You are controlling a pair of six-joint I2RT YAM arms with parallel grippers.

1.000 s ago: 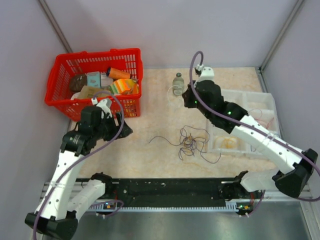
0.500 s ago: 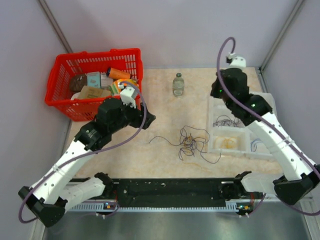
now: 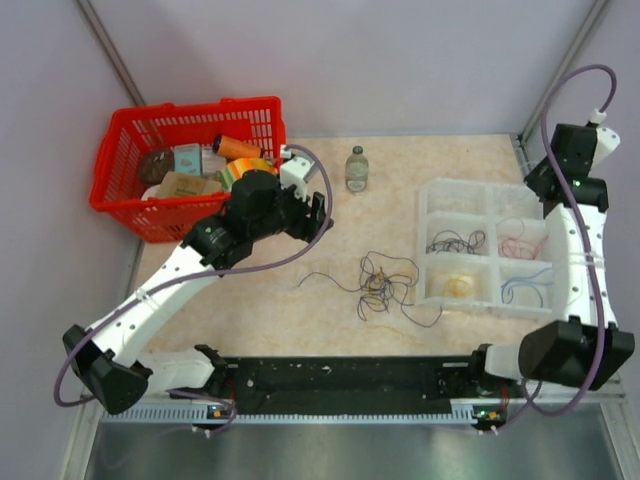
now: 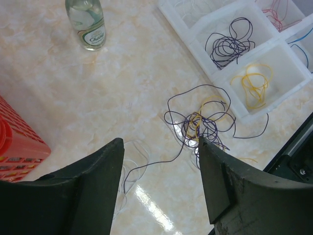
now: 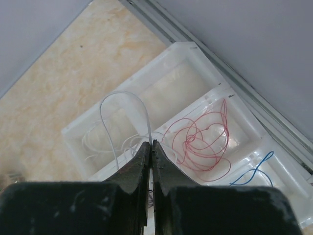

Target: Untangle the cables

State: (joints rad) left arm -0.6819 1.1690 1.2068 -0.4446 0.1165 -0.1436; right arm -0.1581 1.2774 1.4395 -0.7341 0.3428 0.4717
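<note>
The cables (image 3: 385, 285) lie as a loose tangle of purple and yellow threads near the middle of the table (image 3: 330, 170), and one dark strand (image 3: 320, 278) runs out of it toward 9 o'clock. At 3 o'clock from the tangle, just beside it, stands the white tray (image 3: 420, 240). Four of its compartments hold separated wires: purple loops (image 3: 455, 242) and red loops (image 3: 520, 245) in the middle row, and yellow loops (image 3: 458, 287) and blue loops (image 3: 520, 285) in the near row. The left claw (image 4: 159, 181) hangs above the table at about 10 o'clock from the tangle. Its fingers (image 4: 110, 166) are spread wide with nothing between them, and in the left wrist view the tangle shows just past the right finger. The right claw (image 5: 150, 147) is high up near the far right corner, at about 2 o'clock from the tangle, and its fingers are pressed together. In the right wrist view a pale loop (image 5: 124, 95) rises right at its tips, but I cannot tell whether the claw pinches it or it only lies in the tray below. A bottle (image 3: 357, 168) stands at 12 o'clock from the tangle, and a red basket (image 3: 115, 165) is at 10 o'clock.
</note>
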